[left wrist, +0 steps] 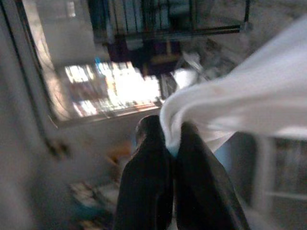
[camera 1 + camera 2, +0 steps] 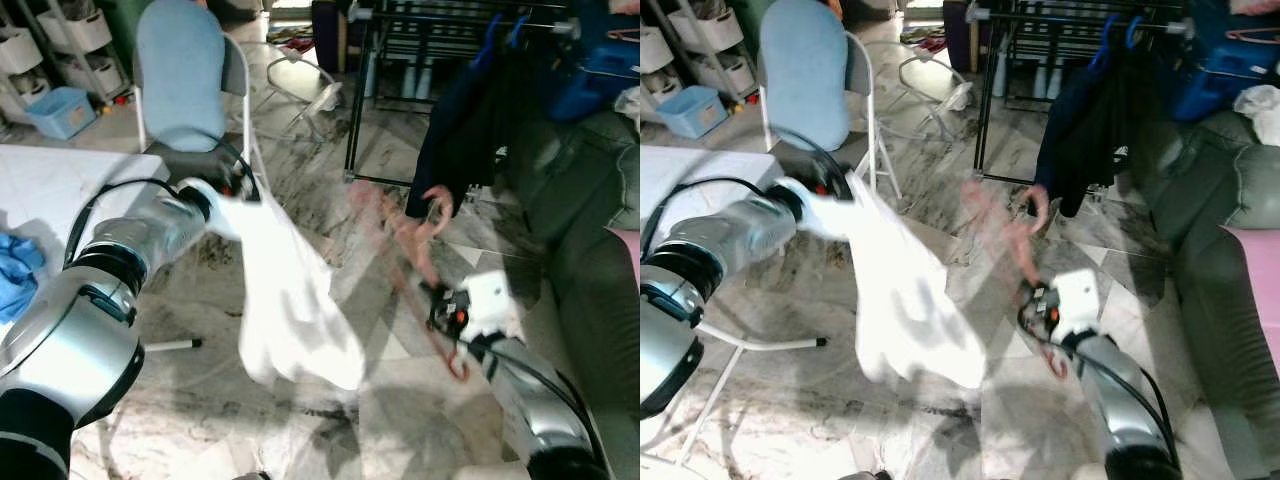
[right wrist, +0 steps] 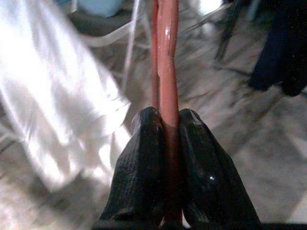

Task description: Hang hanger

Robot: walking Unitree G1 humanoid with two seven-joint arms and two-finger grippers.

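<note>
Right now the right gripper (image 3: 165, 125) is pinched tight on the red hanger (image 3: 165, 57), which sticks up and away toward the middle, blurred. Leftward, the left gripper (image 1: 170, 136) is clamped on an edge of the white garment (image 2: 290, 300), which droops between the arms. Beyond stands the black drying rack (image 2: 440, 20) with a dark garment (image 2: 465, 130). Judging by this, steady the hanger first, then carry its hook level toward the rack's rail, keeping the cloth clear.

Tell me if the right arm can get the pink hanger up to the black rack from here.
Probably not yet: the right end effector grips the pink hanger low, and the black rack stands farther off.
</note>
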